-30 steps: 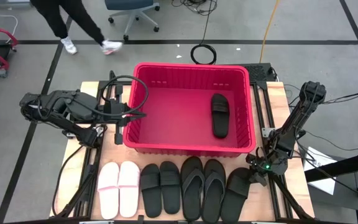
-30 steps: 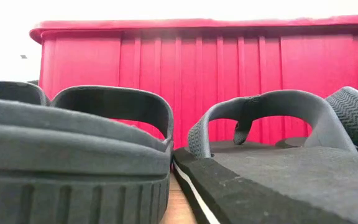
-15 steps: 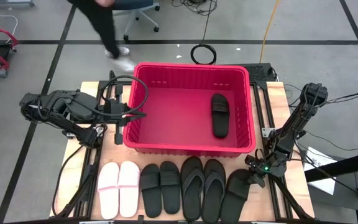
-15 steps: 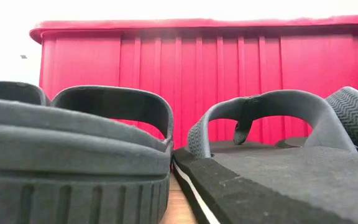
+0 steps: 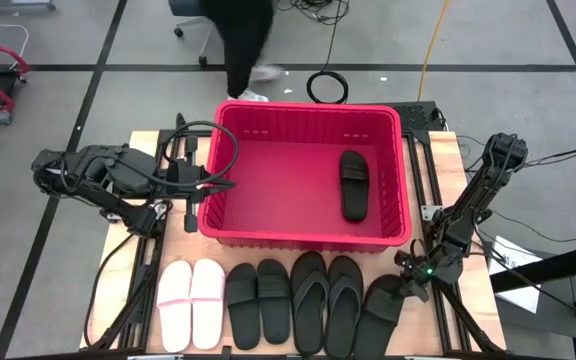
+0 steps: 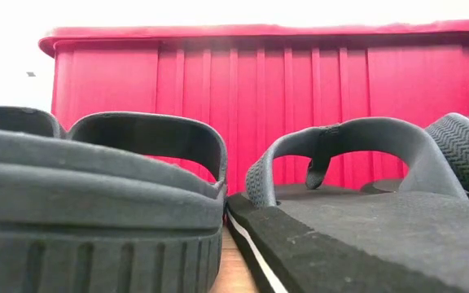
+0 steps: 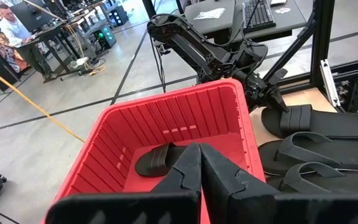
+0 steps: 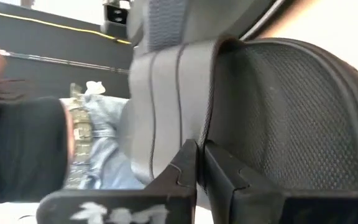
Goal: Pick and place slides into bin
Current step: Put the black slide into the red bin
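Seen from above: one black wide-strap slide (image 5: 353,184) inside the large red ribbed plastic bin (image 5: 308,118), seven slides lined up on the wooden bench (image 5: 138,250). Right hand (image 5: 411,281) down at the row's end slide (image 5: 380,312).

Left wrist: left hand (image 7: 201,163) pinched shut, empty, beside the bin.

Right wrist: fingers closed against the strap; a firm hold unconfirmed.

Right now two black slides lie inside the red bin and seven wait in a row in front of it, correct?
Not quite. The high view shows only one black slide inside the red bin; the seven in the row in front is right.
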